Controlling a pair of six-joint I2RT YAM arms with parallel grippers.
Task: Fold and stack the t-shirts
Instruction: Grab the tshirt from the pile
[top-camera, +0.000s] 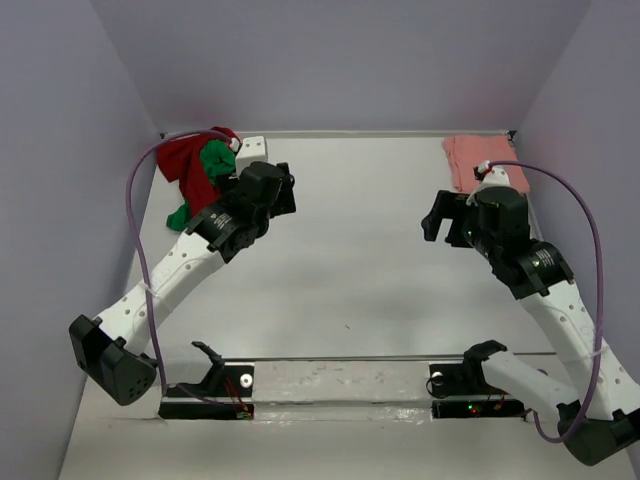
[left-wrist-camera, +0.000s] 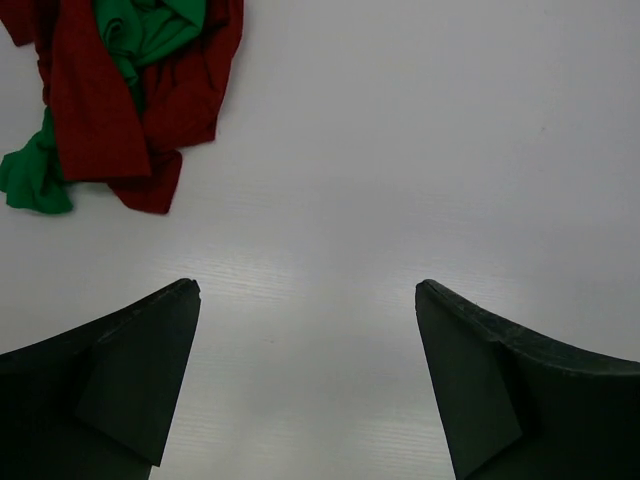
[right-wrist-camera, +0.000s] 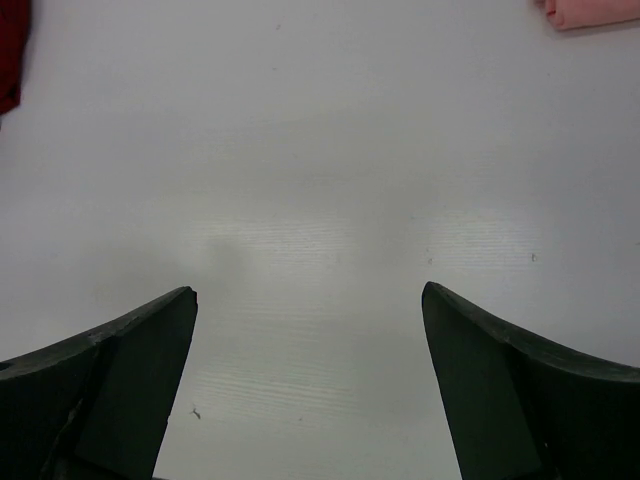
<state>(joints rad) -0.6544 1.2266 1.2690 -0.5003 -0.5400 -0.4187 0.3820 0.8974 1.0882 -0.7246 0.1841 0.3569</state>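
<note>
the left fingers (left-wrist-camera: 120, 370) stand spread wide with nothing between them, only bare counter (left-wrist-camera: 400, 180) beneath. the right fingers (right-wrist-camera: 520, 390) are just as wide and just as empty. ahead and to the left of the left fingers lies a crumpled heap, the dark red shirt (left-wrist-camera: 90, 110) wrapped around the green shirt (left-wrist-camera: 150, 30), its longer run following the left wall. the left arm is plainly nearer it. the pink shirt (top-camera: 478, 160) lies flat in the far right corner, just beyond the right arm.

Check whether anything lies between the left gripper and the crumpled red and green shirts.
Nothing visible does. Only bare table separates the open left gripper from the dark red shirt, which lies tangled with the green shirt.
</note>
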